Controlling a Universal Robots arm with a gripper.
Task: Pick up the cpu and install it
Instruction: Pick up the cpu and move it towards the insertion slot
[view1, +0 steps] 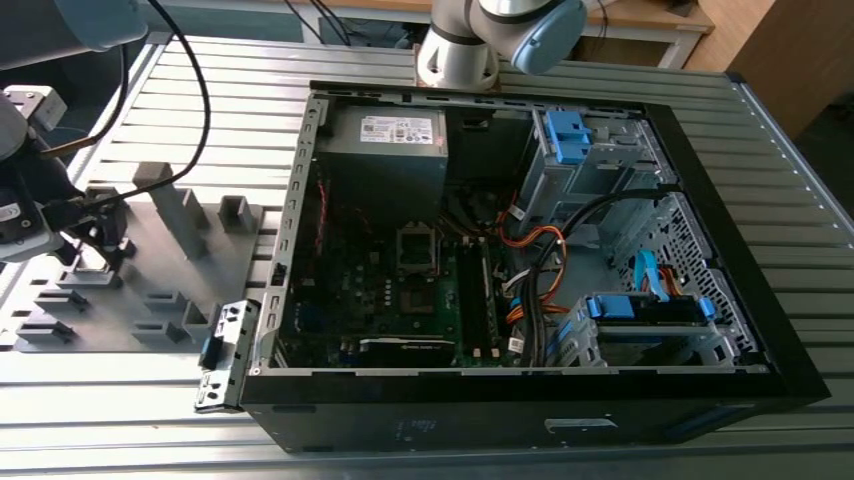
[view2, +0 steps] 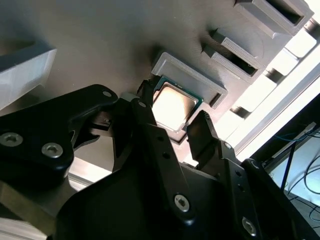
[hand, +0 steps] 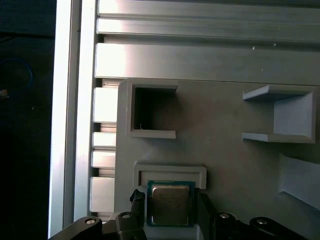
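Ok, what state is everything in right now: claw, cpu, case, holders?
claw: low at the cpu, grip unclear.
cpu: flat in its holder, metal top up.
computer case: lying on its side, side panel off, inside exposed.
square pocket beside that holder: empty.

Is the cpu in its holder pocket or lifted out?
In. The cpu lies flat inside the grey holder frame in both wrist views, the open claw straddling it.

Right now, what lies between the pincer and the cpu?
Nothing. In both wrist views the pincer straddles the cpu, which sits in its grey holder, with no other part between them.
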